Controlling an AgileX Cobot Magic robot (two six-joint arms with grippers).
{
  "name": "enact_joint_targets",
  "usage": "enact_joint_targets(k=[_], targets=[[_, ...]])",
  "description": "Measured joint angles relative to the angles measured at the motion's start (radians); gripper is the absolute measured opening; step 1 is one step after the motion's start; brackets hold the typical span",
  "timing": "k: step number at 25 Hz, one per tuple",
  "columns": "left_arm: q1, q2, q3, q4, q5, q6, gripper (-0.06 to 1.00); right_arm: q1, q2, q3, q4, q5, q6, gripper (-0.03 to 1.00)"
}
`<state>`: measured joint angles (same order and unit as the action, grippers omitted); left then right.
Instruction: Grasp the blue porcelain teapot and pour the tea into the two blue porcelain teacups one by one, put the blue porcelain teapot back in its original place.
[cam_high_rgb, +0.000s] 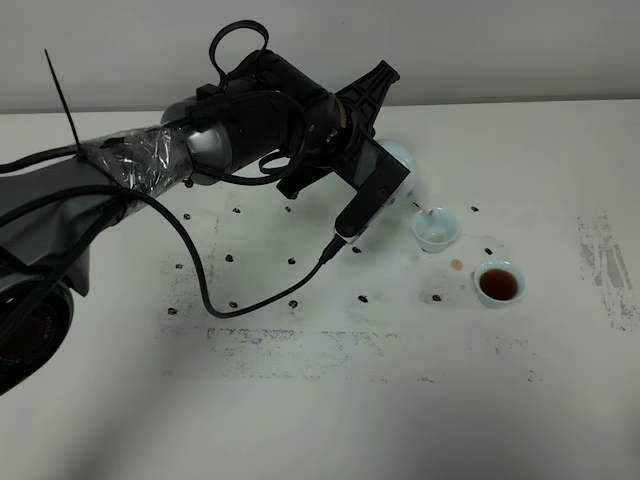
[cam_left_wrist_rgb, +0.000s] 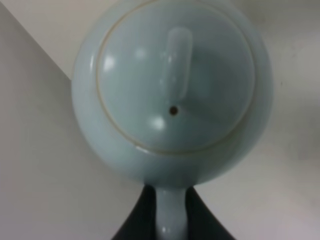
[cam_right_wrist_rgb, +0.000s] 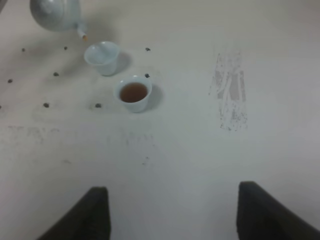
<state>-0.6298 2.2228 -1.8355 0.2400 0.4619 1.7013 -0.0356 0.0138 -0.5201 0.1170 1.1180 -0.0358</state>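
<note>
The blue porcelain teapot (cam_high_rgb: 407, 160) hangs tilted above the table, mostly hidden behind my left arm. My left gripper (cam_left_wrist_rgb: 171, 222) is shut on its loop handle (cam_left_wrist_rgb: 171, 210), and the knobbed lid (cam_left_wrist_rgb: 177, 65) fills the left wrist view. From its spout (cam_right_wrist_rgb: 81, 34) a thin brown stream falls toward the nearer teacup (cam_high_rgb: 436, 229) (cam_right_wrist_rgb: 102, 58), which looks almost empty. The other teacup (cam_high_rgb: 499, 284) (cam_right_wrist_rgb: 134, 93) holds brown tea. My right gripper (cam_right_wrist_rgb: 172, 215) is open, high over bare table well short of the cups, and it does not show in the exterior high view.
A small brown spill (cam_high_rgb: 456, 264) lies between the cups. Dark specks (cam_high_rgb: 292, 261) dot the white table around them. A grey scuffed patch (cam_high_rgb: 605, 270) marks the right side. The left arm's black cable (cam_high_rgb: 250, 305) loops over the table's middle.
</note>
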Motion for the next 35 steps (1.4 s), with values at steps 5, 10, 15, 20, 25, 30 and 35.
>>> enact_joint_targets(k=[5, 10, 15, 20, 25, 30, 35], targets=[[-0.004, 0.0, 0.0, 0.012, 0.0, 0.011, 0.04, 0.0, 0.0, 0.0, 0.0, 0.0, 0.0, 0.52], [-0.008, 0.0, 0.0, 0.029, -0.001, 0.03, 0.04, 0.0, 0.0, 0.0, 0.0, 0.0, 0.0, 0.52], [-0.01, 0.0, 0.0, 0.065, -0.002, 0.033, 0.04, 0.0, 0.0, 0.0, 0.0, 0.0, 0.0, 0.52], [-0.017, 0.0, 0.0, 0.074, -0.005, 0.034, 0.04, 0.0, 0.0, 0.0, 0.0, 0.0, 0.0, 0.52], [-0.017, 0.0, 0.0, 0.076, -0.006, 0.034, 0.04, 0.0, 0.0, 0.0, 0.0, 0.0, 0.0, 0.52], [-0.017, 0.0, 0.0, 0.076, -0.007, 0.034, 0.04, 0.0, 0.0, 0.0, 0.0, 0.0, 0.0, 0.52], [-0.017, 0.0, 0.0, 0.077, -0.022, 0.035, 0.04, 0.0, 0.0, 0.0, 0.0, 0.0, 0.0, 0.52]])
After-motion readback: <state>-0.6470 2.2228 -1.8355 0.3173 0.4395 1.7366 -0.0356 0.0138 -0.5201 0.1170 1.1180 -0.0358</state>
